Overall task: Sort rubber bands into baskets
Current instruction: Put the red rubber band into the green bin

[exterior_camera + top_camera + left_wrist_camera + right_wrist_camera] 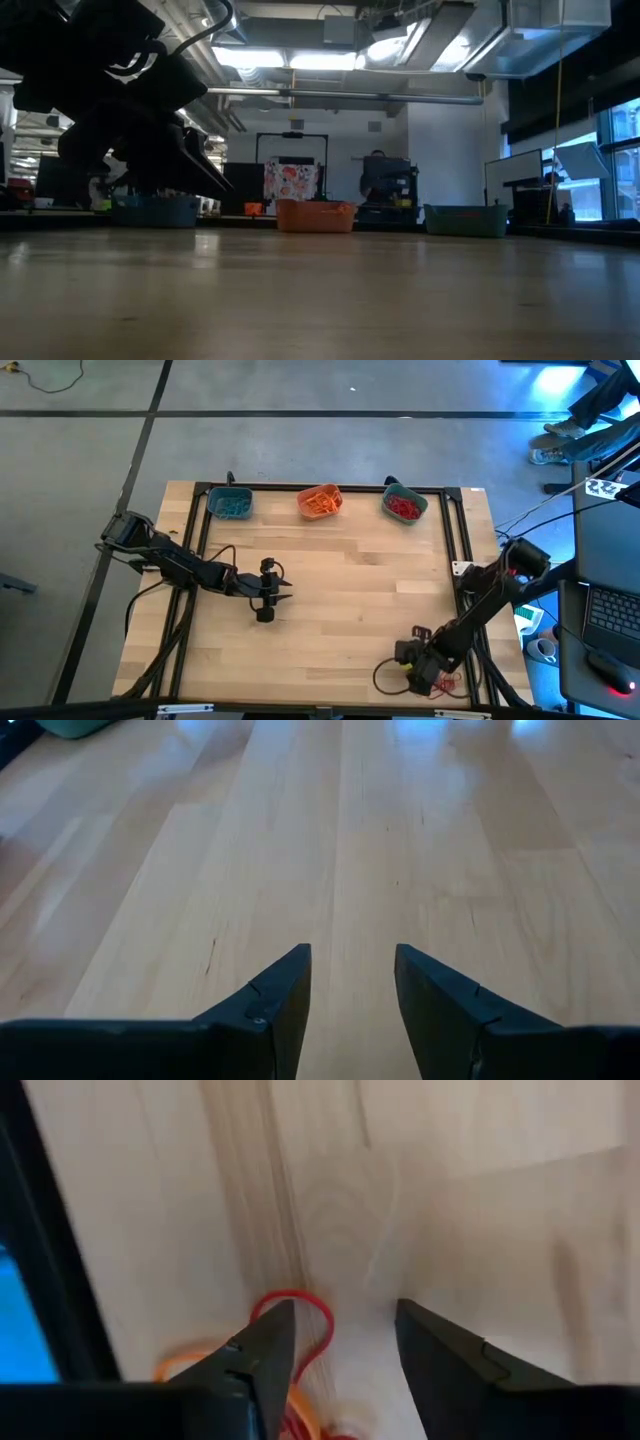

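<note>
Three baskets stand along the far edge: a teal-blue basket (230, 505) with grey-teal bands, an orange basket (320, 501) with orange bands, and a teal basket (404, 506) with red bands. Loose rubber bands (447, 682) lie at the near right corner. My right gripper (425, 670) hangs open over them, pointing steeply down. A red band (300, 1308) shows beside one fingertip and an orange band (185, 1362) behind that finger. My left gripper (268, 598) waits open over bare wood left of centre, its fingers (285, 990) apart.
A black frame rail (462, 540) runs along the table's right side, close to the loose bands. A black cable loop (385, 678) lies by my right gripper. Bare wood (350, 590) spreads between the arms and the baskets. A person's feet (560, 440) show beyond the far right.
</note>
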